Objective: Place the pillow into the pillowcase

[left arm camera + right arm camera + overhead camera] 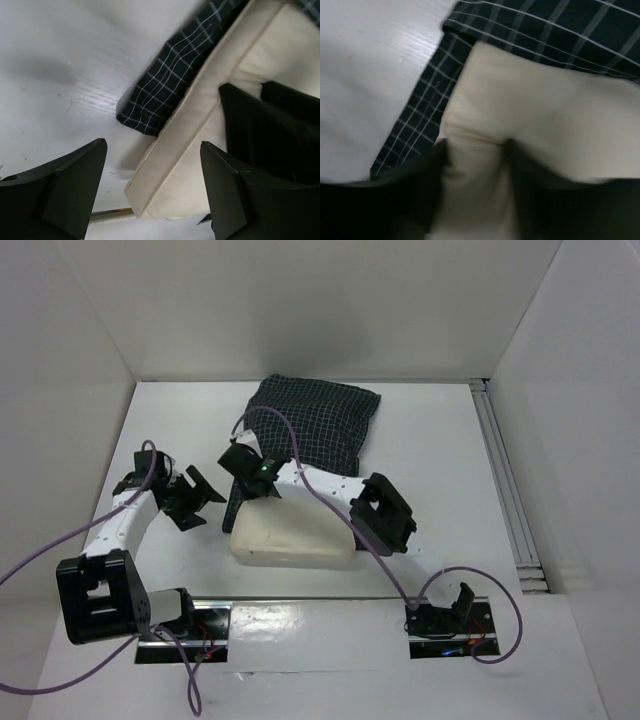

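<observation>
1. Although the pillow (295,535) is seen from above lying on the table (450,460) with its far end at the pillowcase (320,425), most of it is outside the cloth. The right gripper (243,462) is set at that junction, and the left gripper (198,496) is just beside the pillow's left end. If the pillow is pushed while the mouth is not held apart, the pillowcase may merely be shoved away across the table.

2. In the left wrist view the left gripper (154,146) is spread wide and nothing is held. Table, a pillowcase (160,90) corner and the pillow (195,125) edge are seen beyond it. With the cloth unpinned on this side, the corner may be dragged or bunched under the pillow.

3. In the right wrist view, which is blurred, the right gripper (476,170) is set astride a ridge of pillow (545,110), with pillowcase (425,115) beneath and beyond. Whether the ridge is clamped cannot be told. A shallow pinch may slip off the soft fabric, and the hem may be caught by the fingers (530,200).
</observation>
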`<state>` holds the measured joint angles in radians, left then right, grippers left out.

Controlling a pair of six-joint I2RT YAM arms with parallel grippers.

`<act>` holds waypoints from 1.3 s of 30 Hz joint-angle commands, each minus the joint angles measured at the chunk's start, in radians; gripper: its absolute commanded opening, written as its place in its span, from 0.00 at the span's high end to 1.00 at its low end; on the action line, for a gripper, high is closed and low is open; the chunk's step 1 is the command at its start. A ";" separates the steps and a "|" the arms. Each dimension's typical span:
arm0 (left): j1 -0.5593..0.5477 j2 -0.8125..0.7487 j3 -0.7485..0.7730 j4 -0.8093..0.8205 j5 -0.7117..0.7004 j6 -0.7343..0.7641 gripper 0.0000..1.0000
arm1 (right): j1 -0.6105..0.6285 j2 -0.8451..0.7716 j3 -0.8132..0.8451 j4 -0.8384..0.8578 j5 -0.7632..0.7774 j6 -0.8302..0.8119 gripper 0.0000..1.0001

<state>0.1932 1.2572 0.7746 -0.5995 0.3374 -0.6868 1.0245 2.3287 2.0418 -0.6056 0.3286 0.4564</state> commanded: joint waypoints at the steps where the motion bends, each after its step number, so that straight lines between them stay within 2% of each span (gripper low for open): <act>1: 0.018 0.011 -0.029 0.116 0.107 0.027 0.12 | -0.023 0.027 0.008 -0.085 0.075 0.065 0.66; 2: 0.018 0.021 -0.038 0.131 0.145 0.038 0.10 | -0.035 0.005 -0.032 -0.066 0.060 0.065 0.95; 3: 0.018 0.046 -0.066 0.176 0.169 0.055 0.10 | -0.035 -0.024 -0.066 -0.048 0.029 0.056 1.00; 4: 0.018 0.059 -0.083 0.202 0.198 0.055 0.10 | -0.046 -0.064 -0.169 -0.019 0.006 0.045 1.00; 5: -0.003 0.070 -0.101 0.243 0.286 0.055 0.10 | -0.061 -0.180 -0.242 0.028 -0.029 0.027 1.00; 6: -0.026 0.089 -0.112 0.271 0.287 0.055 0.09 | -0.072 -0.248 -0.317 0.137 -0.071 -0.001 1.00; 8: -0.124 0.099 -0.101 0.262 0.212 0.043 0.08 | -0.118 -0.430 -0.508 0.232 -0.207 -0.016 1.00; 9: -0.150 0.099 -0.101 0.262 0.149 0.032 0.06 | -0.133 -0.477 -0.549 0.272 -0.244 -0.016 1.00; 11: -0.187 0.099 -0.092 0.273 0.138 0.032 0.05 | -0.156 -0.538 -0.607 0.273 -0.307 -0.028 1.00; 15: -0.288 0.090 -0.083 0.348 0.086 0.007 0.04 | -0.175 -0.594 -0.632 0.233 -0.345 -0.039 1.00; 23: -0.380 0.171 -0.135 0.538 0.123 -0.071 0.04 | -0.175 -0.585 -0.632 0.242 -0.356 -0.028 1.00; 24: -0.391 0.182 -0.149 0.584 0.123 -0.089 0.06 | -0.175 -0.585 -0.632 0.242 -0.356 -0.028 1.00; 27: -0.413 0.208 -0.193 0.667 0.140 -0.155 0.45 | -0.175 -0.565 -0.608 0.242 -0.356 -0.019 1.00; 28: -0.422 0.208 -0.207 0.693 0.149 -0.169 0.68 | -0.175 -0.539 -0.589 0.242 -0.347 -0.010 1.00; 29: -0.422 0.221 -0.207 0.693 0.166 -0.183 1.00 | -0.175 -0.523 -0.574 0.242 -0.347 -0.010 1.00; 31: -0.422 0.232 -0.207 0.704 0.181 -0.195 1.00 | -0.175 -0.488 -0.507 0.221 -0.347 -0.010 1.00; 34: -0.422 0.177 -0.279 0.809 0.254 -0.249 1.00 | -0.175 -0.399 -0.424 0.167 -0.291 -0.033 1.00; 39: -0.422 0.036 -0.301 0.859 0.359 -0.283 1.00 | -0.201 -0.212 -0.156 0.080 -0.168 -0.090 1.00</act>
<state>-0.2230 1.3689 0.4797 0.1871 0.5632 -0.9325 0.8543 2.0632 1.7367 -0.5465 0.0399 0.4099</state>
